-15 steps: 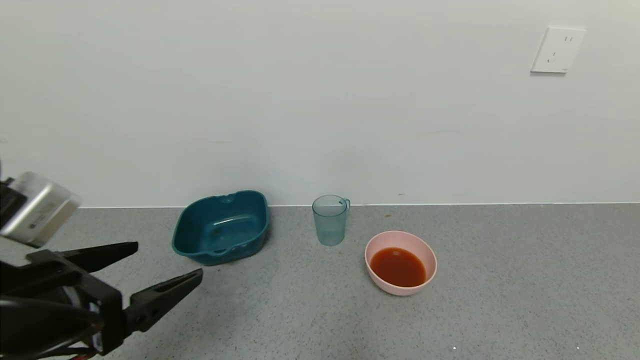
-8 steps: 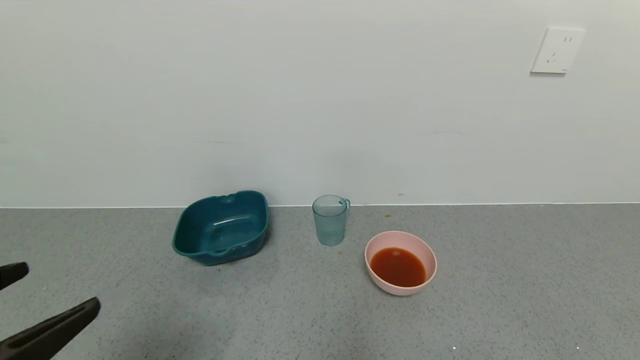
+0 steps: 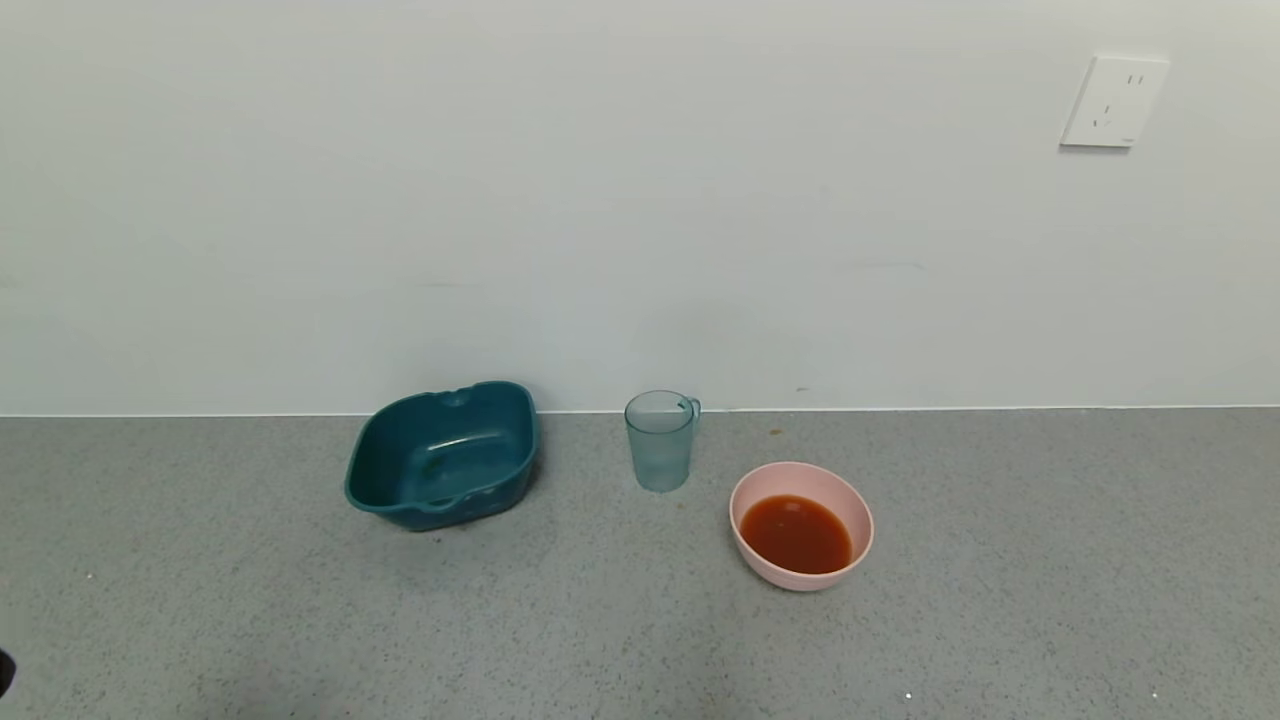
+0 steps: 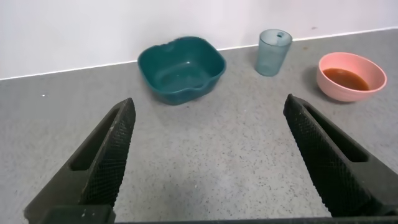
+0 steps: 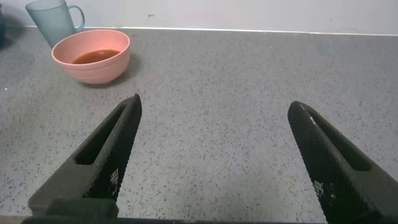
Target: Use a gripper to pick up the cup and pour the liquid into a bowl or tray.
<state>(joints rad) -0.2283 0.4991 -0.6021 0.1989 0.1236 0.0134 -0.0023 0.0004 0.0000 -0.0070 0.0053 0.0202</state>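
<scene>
Standing upright on the grey tabletop point(image 3: 1000, 600), cup point(image 3: 660, 440) empty between teal tub point(image 3: 440, 455) and pink bowl point(image 3: 801, 526) holding orange-red liquid point(image 3: 796, 534), left gripper point(image 4: 214, 155) and right gripper point(image 5: 217, 155) well apart from cup, jaws wide open, gripping nothing.

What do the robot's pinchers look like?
The left gripper and the right gripper look alike: each has two long black fingers, tapering to a wedge. Their inner faces are covered in a bumpy grid pattern. No cables show.
</scene>
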